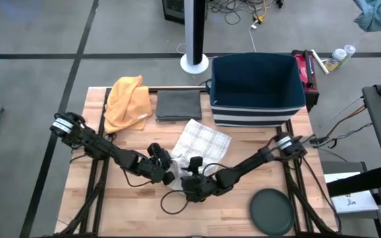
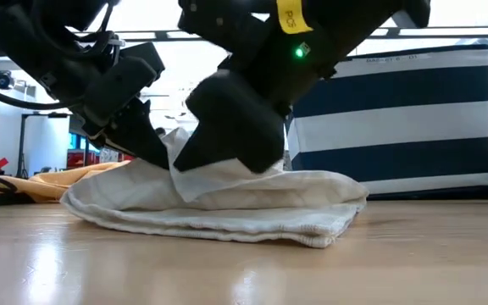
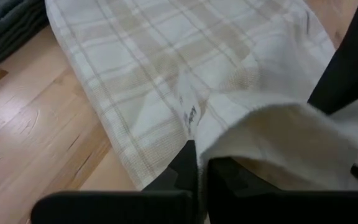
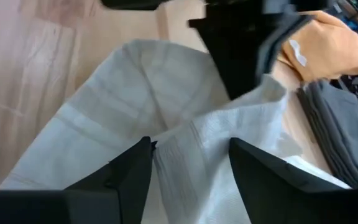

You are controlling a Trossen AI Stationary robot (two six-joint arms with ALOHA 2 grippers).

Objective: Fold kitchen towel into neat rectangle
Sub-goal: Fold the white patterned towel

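Checked kitchen towel lies on bench just in front of striped bin, long axis running diagonally away. Left end effector is clamped on its near edge; right end effector, jaws wide, straddles the adjacent fold, gripping nothing.

both dark six-joint arms reach in low from the table's outer edges and meet near its middle. the left pincer points down with its two dark fingers pressed together, a fold of white checked cloth pinched between them. just beside it, the right pincer tilts down too, its fingers spread apart over the cloth.
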